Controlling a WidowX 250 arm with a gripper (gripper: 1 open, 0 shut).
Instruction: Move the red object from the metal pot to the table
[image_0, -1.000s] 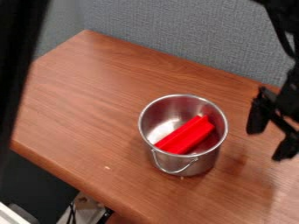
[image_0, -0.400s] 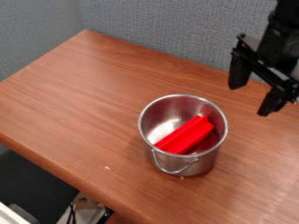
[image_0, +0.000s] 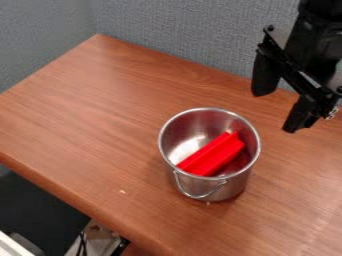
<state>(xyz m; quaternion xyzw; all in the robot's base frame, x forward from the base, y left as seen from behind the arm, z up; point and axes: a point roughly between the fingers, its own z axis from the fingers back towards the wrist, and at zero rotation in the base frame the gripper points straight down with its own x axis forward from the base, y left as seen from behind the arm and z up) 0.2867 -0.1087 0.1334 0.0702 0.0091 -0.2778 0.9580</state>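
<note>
The red object (image_0: 214, 154) lies slanted inside the metal pot (image_0: 209, 185), which stands upright on the table (image_0: 94, 100) near its front edge. One end of the red block leans toward the pot's far right wall. My gripper (image_0: 279, 106) hangs in the air up and to the right of the pot, apart from it. Its two dark fingers (image_0: 263, 75) are spread wide, with nothing between them.
A grey textured wall (image_0: 187, 30) runs behind the table. The table's front edge drops off to a dark floor at the lower left, and the pot's wire handle (image_0: 198, 193) hangs down its front side.
The gripper has risen and shifted left from the right edge toward the space above the pot's right side. It stayed open. Pot and red block have not moved.
</note>
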